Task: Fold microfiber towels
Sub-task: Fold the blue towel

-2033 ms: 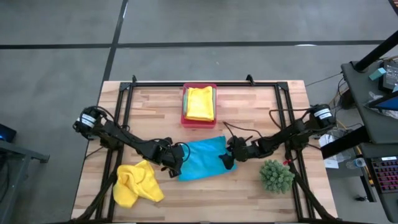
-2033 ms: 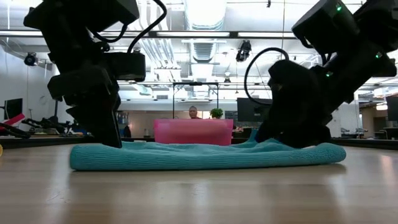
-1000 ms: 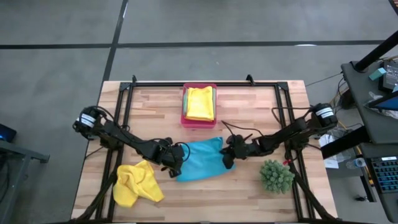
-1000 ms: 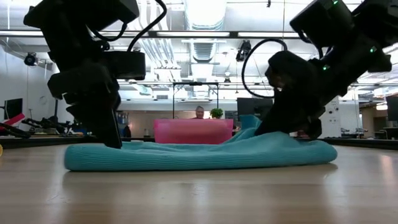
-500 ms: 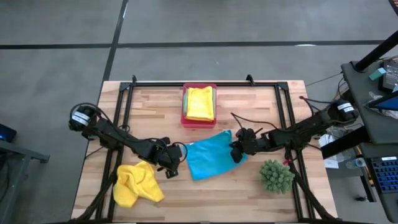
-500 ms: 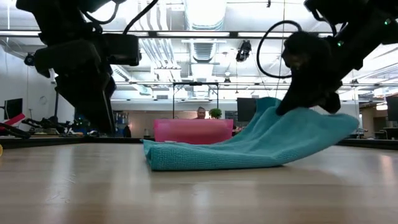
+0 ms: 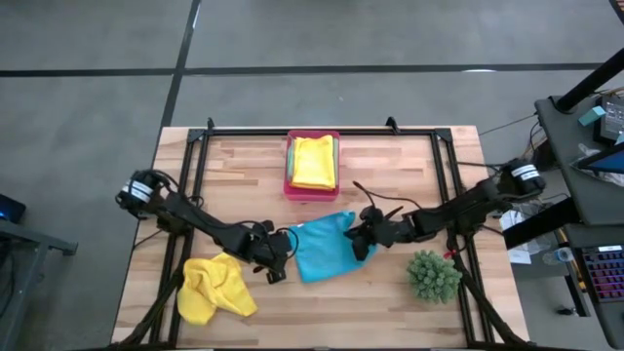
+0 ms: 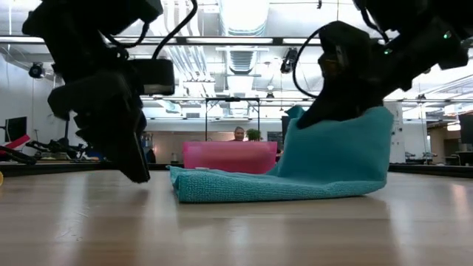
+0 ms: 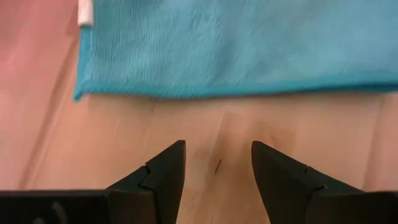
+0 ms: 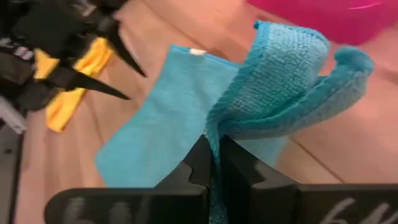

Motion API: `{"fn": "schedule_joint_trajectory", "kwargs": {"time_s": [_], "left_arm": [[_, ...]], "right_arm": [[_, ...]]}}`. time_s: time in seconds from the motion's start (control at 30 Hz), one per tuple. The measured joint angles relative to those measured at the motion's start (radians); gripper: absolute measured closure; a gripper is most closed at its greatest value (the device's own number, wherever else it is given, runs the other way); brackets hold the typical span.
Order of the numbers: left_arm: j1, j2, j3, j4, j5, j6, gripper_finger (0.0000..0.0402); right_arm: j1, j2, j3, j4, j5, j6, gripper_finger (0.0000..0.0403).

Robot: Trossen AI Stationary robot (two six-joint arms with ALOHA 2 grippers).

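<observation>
Since 2 seconds back: turquoise towel [image 7: 325,250] drawn in from a wide flat strip to a shorter patch mid-table, right edge lifted; its left edge pulled away from the left gripper.

Largest first: wooden table [image 7: 390,175], pink tray [image 7: 290,187] holding a folded yellow towel [image 7: 313,162], crumpled yellow towel [image 7: 213,287] at front left, green plant [image 7: 433,275] at front right.

Right gripper [image 10: 211,163] clamped shut on the raised towel edge. Left gripper open, holding nothing, just beside the towel's left edge.

To fold well: carry the lifted edge leftward, low and level, to meet the flat left edge squarely; pin with the left gripper if the cloth drags.

Long axis roughly left-right, tilted slightly toward the far right corner.
</observation>
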Motion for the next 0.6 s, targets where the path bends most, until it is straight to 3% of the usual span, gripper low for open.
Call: {"fn": "schedule_joint_trajectory", "kwargs": {"time_s": [0.2,0.6], "left_arm": [[0.000,0.032,0.000,0.052,-0.006,0.002,0.0233],[0.000,0.049,0.001,0.103,-0.013,0.018,0.0233]], "right_arm": [[-0.004,0.093,0.075,0.049,-0.017,-0.045,0.0391],[-0.044,0.288,0.300,-0.031,0.020,-0.144,0.0391]]}}
